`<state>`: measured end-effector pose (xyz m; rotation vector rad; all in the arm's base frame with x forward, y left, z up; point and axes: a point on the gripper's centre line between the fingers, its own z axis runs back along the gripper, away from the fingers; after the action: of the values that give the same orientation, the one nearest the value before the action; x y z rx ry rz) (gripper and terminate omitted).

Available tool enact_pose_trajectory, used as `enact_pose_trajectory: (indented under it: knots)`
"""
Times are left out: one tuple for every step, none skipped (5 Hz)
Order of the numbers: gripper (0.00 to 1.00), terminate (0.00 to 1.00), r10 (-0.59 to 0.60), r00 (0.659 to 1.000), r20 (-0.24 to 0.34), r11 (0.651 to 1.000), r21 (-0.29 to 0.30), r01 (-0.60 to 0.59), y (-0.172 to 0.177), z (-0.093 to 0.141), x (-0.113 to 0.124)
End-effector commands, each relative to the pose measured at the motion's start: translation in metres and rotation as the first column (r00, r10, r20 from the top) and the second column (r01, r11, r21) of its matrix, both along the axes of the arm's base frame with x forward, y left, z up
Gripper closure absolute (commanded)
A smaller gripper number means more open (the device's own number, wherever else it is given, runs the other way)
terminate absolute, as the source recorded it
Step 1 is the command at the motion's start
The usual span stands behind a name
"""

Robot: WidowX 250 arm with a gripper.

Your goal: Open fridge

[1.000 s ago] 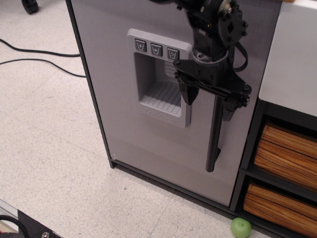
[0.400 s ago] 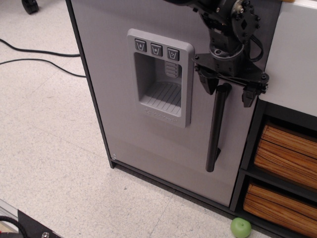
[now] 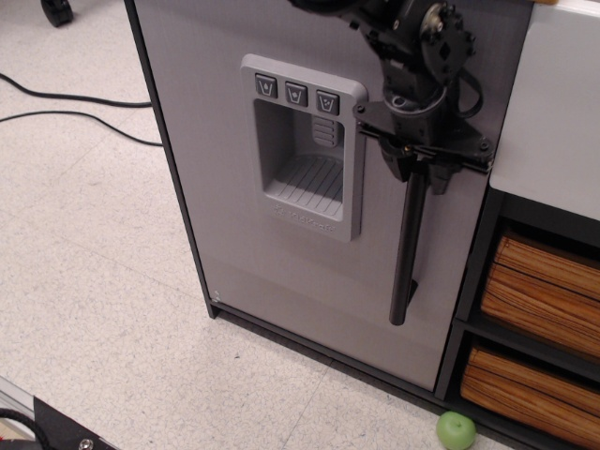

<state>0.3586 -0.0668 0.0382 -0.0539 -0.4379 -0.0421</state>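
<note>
The fridge point(image 3: 234, 253) has a light grey door, closed flush in its dark frame, with a recessed three-button dispenser panel point(image 3: 302, 145). A vertical black bar handle point(image 3: 405, 258) runs down the door's right side. My black gripper point(image 3: 421, 174) reaches down from the top of the view. Its two fingers are drawn in against either side of the handle's upper end, gripping it. The top of the handle is hidden behind the gripper.
A white-fronted unit point(image 3: 548, 112) with striped wooden drawers point(image 3: 539, 286) stands directly right of the fridge. A green ball point(image 3: 457, 430) lies on the floor below it. Black cables point(image 3: 66, 98) cross the speckled floor at the left.
The gripper shifted a little at the handle's upper end with the fingers spread wide, then the fingers closed in onto the handle. The door has not moved.
</note>
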Motion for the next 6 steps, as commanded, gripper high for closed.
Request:
enact_pose_trajectory:
  knots:
    - [1.0,0.0,-0.02,0.997,0.07,1.0,-0.019,0.022,0.003,0.027,-0.014]
    - [1.0,0.0,-0.029,0.997,0.078,0.999,-0.021,0.031,0.012,0.034,-0.03]
    - [1.0,0.0,-0.04,0.995,0.093,0.999,-0.016,0.042,0.027,0.038,-0.049]
    - [1.0,0.0,-0.064,0.991,0.12,0.998,-0.007,0.065,0.04,0.041,-0.064]
    - [1.0,0.0,-0.081,0.992,0.099,0.996,-0.012,0.083,0.051,0.042,-0.071]
    - [0.0,0.0,-0.088,0.996,0.011,0.996,0.01,0.088,0.052,0.038,-0.077]
